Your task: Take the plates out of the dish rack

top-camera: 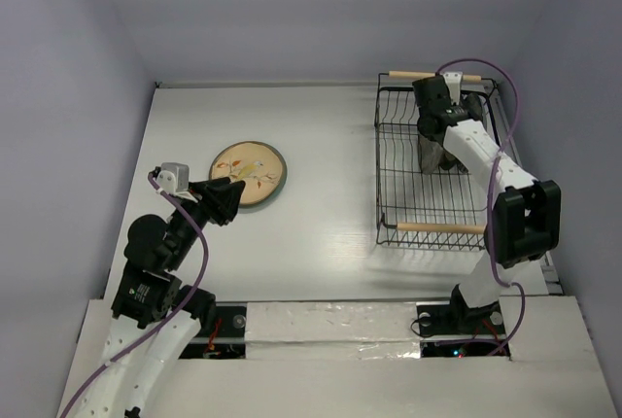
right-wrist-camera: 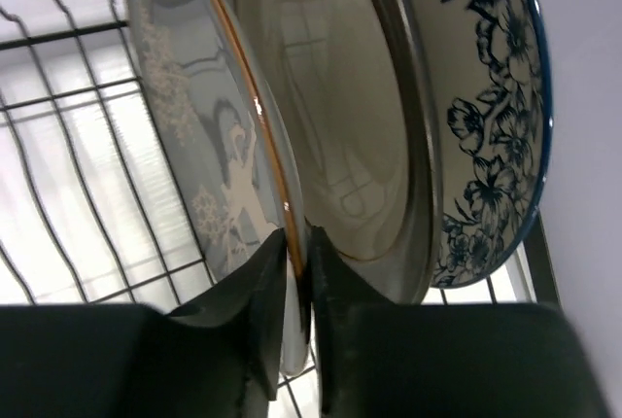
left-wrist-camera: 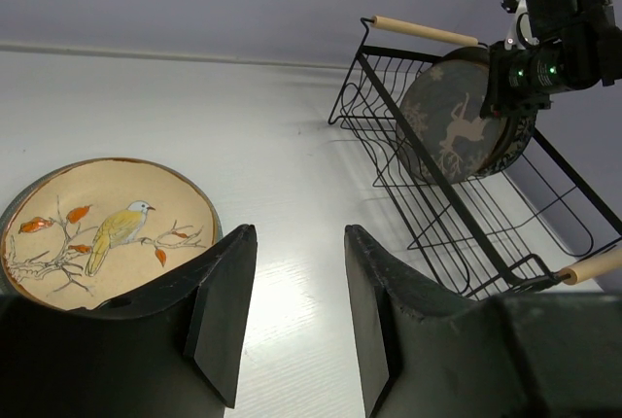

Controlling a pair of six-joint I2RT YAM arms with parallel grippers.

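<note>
The black wire dish rack (top-camera: 378, 175) with wooden handles stands at the right. Three plates stand upright in it. My right gripper (right-wrist-camera: 296, 238) is shut on the rim of the front one, a grey-blue plate (right-wrist-camera: 194, 117) with a white deer motif and gold edge. Behind it are a dark-rimmed plate with a cream centre (right-wrist-camera: 340, 117) and a white plate with blue flowers (right-wrist-camera: 486, 97). A tan plate with a bird and leaves (top-camera: 248, 173) lies flat on the table at the left. My left gripper (left-wrist-camera: 296, 243) is open and empty just near of it.
The white table ends at grey walls on the left, back and right. The rack (left-wrist-camera: 428, 214) sits close to the right wall. The right arm's wrist (top-camera: 442, 107) hangs over the rack's far end. Cables loop from both arms.
</note>
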